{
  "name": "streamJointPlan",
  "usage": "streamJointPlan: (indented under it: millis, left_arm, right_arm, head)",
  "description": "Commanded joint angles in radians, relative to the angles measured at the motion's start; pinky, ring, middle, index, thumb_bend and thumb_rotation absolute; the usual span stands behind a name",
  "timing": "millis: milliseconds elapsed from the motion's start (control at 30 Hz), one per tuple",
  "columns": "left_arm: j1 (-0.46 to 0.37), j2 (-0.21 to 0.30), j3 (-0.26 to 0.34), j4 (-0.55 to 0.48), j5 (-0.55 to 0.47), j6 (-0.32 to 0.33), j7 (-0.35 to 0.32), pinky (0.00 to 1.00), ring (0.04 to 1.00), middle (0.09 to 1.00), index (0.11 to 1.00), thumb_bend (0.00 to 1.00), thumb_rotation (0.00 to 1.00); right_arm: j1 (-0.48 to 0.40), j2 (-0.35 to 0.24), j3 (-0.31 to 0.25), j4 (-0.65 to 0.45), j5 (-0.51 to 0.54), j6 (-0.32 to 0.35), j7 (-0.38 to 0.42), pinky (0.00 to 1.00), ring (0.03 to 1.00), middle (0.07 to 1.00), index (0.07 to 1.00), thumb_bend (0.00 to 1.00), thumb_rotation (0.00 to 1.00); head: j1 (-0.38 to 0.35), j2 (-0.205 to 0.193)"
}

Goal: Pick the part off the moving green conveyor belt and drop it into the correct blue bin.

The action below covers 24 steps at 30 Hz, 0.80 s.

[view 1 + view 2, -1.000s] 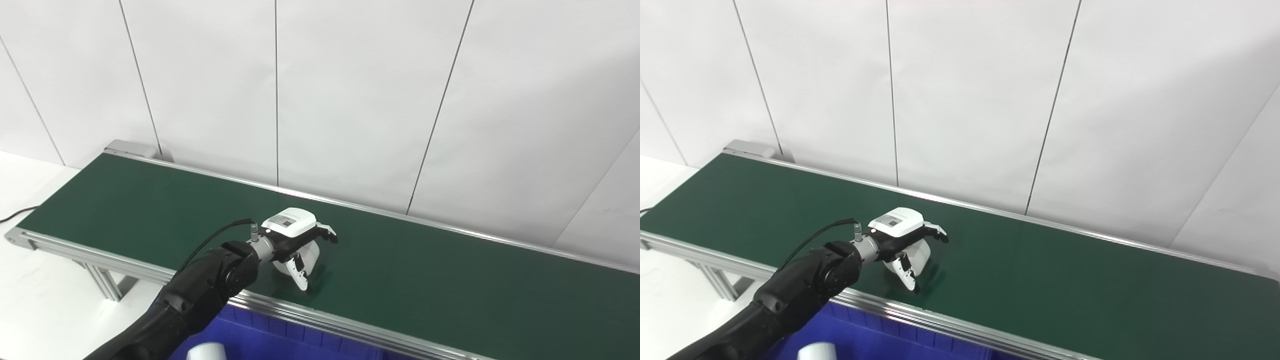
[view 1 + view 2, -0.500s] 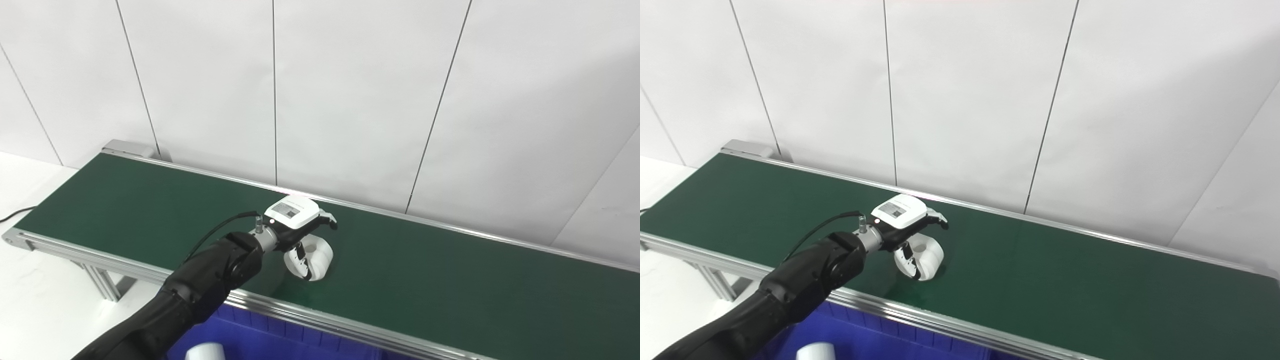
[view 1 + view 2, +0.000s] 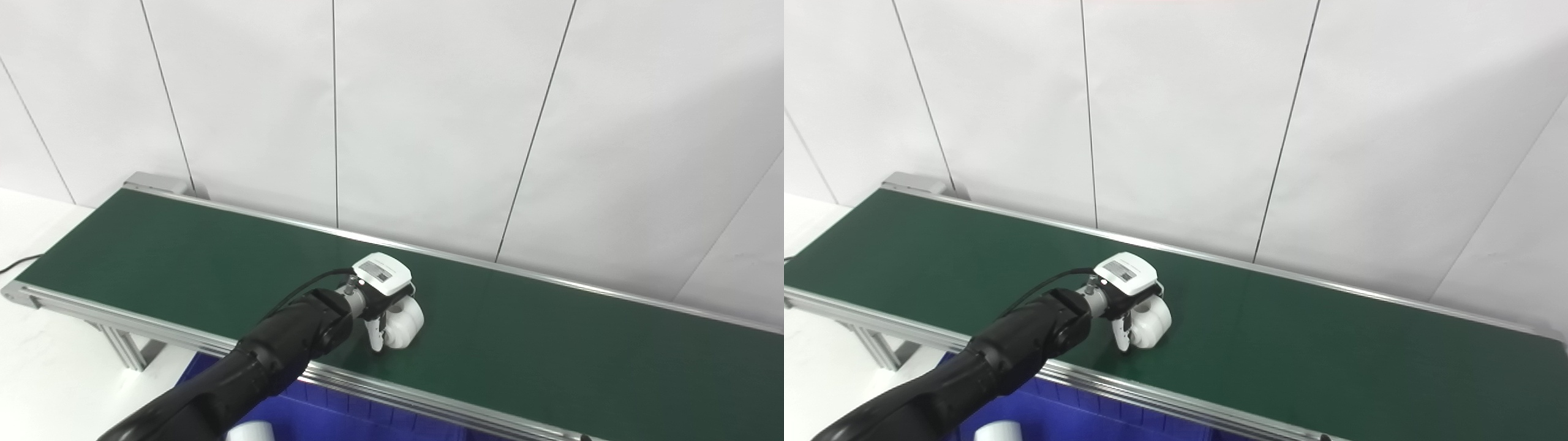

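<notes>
At the bottom edge, a blue bin (image 3: 343, 416) sits below the belt's near rail, a white piece (image 3: 250, 431) lying inside it. Above it, the left hand (image 3: 384, 288) reaches over the green belt (image 3: 551, 343). Its fingers (image 3: 375, 334) curl around a white cylinder part (image 3: 404, 321), which rests on the belt near the front rail. Behind stands a white panelled wall (image 3: 429, 122).

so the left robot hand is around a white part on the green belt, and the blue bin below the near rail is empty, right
Not quite. The left robot hand is around the white part on the green belt, but the blue bin is not empty: the right eye view shows a white piece in it.
</notes>
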Motion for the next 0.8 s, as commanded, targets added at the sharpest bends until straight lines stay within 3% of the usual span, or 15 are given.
streamJointPlan:
  millis: [0, 67, 100, 167, 267, 400, 533, 600, 767]
  left_arm:
    - [-0.006, 0.001, -0.023, 0.014, 0.020, 0.032, -0.051, 0.72, 0.738, 0.741, 0.656, 0.87, 0.23]
    - [-0.002, -0.008, -0.027, 0.022, 0.009, 0.030, -0.029, 0.70, 0.698, 0.709, 0.631, 0.79, 0.19]
    - [-0.001, -0.011, -0.028, 0.027, 0.004, 0.021, -0.008, 0.66, 0.651, 0.663, 0.549, 0.63, 0.12]
    - [-0.002, -0.013, -0.029, 0.030, -0.003, 0.002, 0.021, 0.59, 0.582, 0.595, 0.502, 0.54, 0.07]
    - [-0.004, -0.013, -0.021, 0.016, -0.021, -0.012, 0.042, 0.55, 0.550, 0.539, 0.482, 0.52, 0.02]
    - [-0.003, -0.011, -0.005, -0.020, -0.048, -0.019, 0.050, 0.61, 0.597, 0.550, 0.460, 0.51, 0.00]
    - [-0.004, 0.005, -0.007, -0.086, -0.047, -0.035, 0.040, 0.56, 0.559, 0.545, 0.464, 0.52, 0.00]
    - [0.000, 0.018, -0.003, -0.156, -0.043, -0.036, 0.016, 0.54, 0.527, 0.515, 0.478, 0.52, 0.00]
    - [0.034, 0.065, 0.036, -0.386, -0.064, -0.044, -0.072, 0.57, 0.565, 0.549, 0.463, 0.52, 0.00]
  right_arm:
    - [0.003, 0.006, 0.003, -0.032, -0.004, -0.021, 0.000, 0.97, 0.968, 0.981, 1.000, 0.91, 0.97]
    - [0.004, 0.007, 0.003, -0.035, -0.004, -0.019, 0.002, 0.97, 0.966, 0.978, 1.000, 0.91, 0.97]
    - [0.004, 0.007, 0.003, -0.037, -0.004, -0.017, 0.002, 0.97, 0.965, 0.976, 1.000, 0.91, 0.96]
    - [0.004, 0.008, 0.004, -0.040, -0.006, -0.016, 0.002, 0.97, 0.963, 0.974, 1.000, 0.92, 0.96]
    - [0.002, 0.009, 0.005, -0.039, -0.012, -0.017, 0.001, 0.96, 0.959, 0.971, 1.000, 0.91, 0.97]
    - [-0.002, 0.012, 0.006, -0.041, -0.022, -0.015, -0.005, 0.96, 0.952, 0.964, 0.999, 0.91, 0.96]
    - [-0.003, 0.015, 0.005, -0.048, -0.028, -0.008, -0.007, 0.95, 0.948, 0.960, 0.998, 0.91, 0.96]
    - [-0.003, 0.015, 0.005, -0.053, -0.024, -0.003, -0.002, 0.96, 0.953, 0.963, 1.000, 0.91, 0.96]
    - [-0.006, 0.012, 0.001, -0.086, -0.020, 0.028, 0.003, 0.96, 0.960, 0.970, 1.000, 0.91, 0.97]
  head:
    - [0.001, 0.001]
    - [-0.001, 0.005]
    - [-0.001, 0.005]
    - [-0.002, 0.006]
    - [-0.001, 0.008]
    - [-0.003, 0.010]
    - [-0.001, 0.015]
    - [-0.001, 0.015]
    - [0.023, 0.088]
